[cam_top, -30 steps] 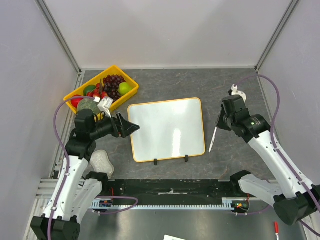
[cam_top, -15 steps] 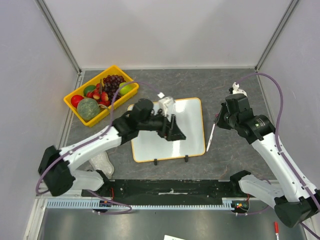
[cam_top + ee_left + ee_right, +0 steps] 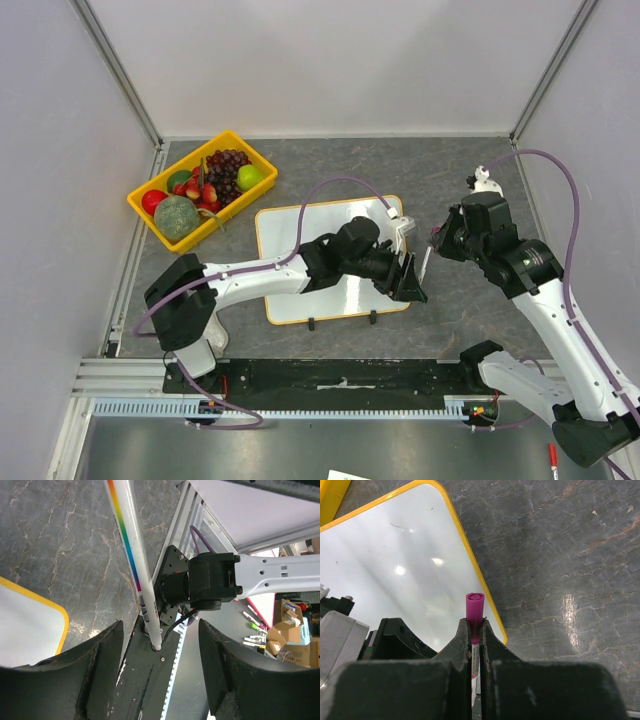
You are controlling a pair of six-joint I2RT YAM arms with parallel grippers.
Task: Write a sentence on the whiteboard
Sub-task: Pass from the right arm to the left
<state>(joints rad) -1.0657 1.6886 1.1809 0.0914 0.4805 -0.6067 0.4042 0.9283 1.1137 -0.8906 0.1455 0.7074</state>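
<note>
The whiteboard (image 3: 290,240), white with an orange-yellow frame, lies flat mid-table; no sentence shows on its surface. My right gripper (image 3: 437,240) hangs past the board's right edge, shut on a marker (image 3: 425,262) by its magenta cap (image 3: 475,604). The right wrist view has the board (image 3: 405,570) under the right gripper (image 3: 475,627). My left arm stretches across the board, and the left gripper (image 3: 412,282) is open at the marker's lower end. In the left wrist view the white, rainbow-striped marker (image 3: 135,565) points down between the left gripper's (image 3: 161,630) spread fingers without touching them.
A yellow tray (image 3: 254,150) of fruit sits at the back left. The board's two black clip feet (image 3: 373,318) face the near edge. The right arm's base (image 3: 210,580) and the black front rail lie well to the near side of the marker. Cage posts stand at the corners.
My left arm swung from the table's left side across the whiteboard to the marker, its jaws narrowing on the way. The right gripper kept hold of the marker and shifted slightly.
</note>
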